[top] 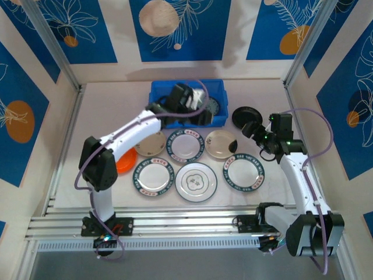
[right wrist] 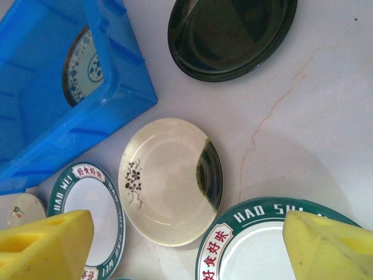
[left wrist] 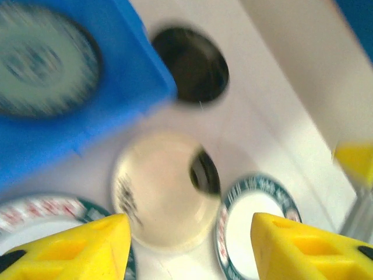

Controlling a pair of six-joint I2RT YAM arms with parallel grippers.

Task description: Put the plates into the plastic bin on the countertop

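The blue plastic bin (top: 160, 93) stands at the back of the countertop (top: 105, 111) with a teal-patterned plate (right wrist: 84, 67) lying inside it. My left gripper (top: 198, 111) hovers over the bin's front right part, open and holding nothing (left wrist: 192, 245). My right gripper (top: 252, 129) is open just right of the cream plate (right wrist: 166, 181) with the dark green patch, empty too (right wrist: 186, 251). A black plate (top: 245, 116) lies right of the bin. Green-rimmed plates (top: 243, 171) (top: 186, 144) (top: 152, 176), a second cream plate (top: 150, 143), an orange plate (top: 125, 160) and a pale patterned plate (top: 196, 182) lie in front.
Aluminium rails (top: 175, 224) run along the near edge, and upright posts (top: 64, 64) stand at the back corners. Blue floral wall panels (top: 175, 29) close in the back and both sides. Bare countertop lies left of the bin.
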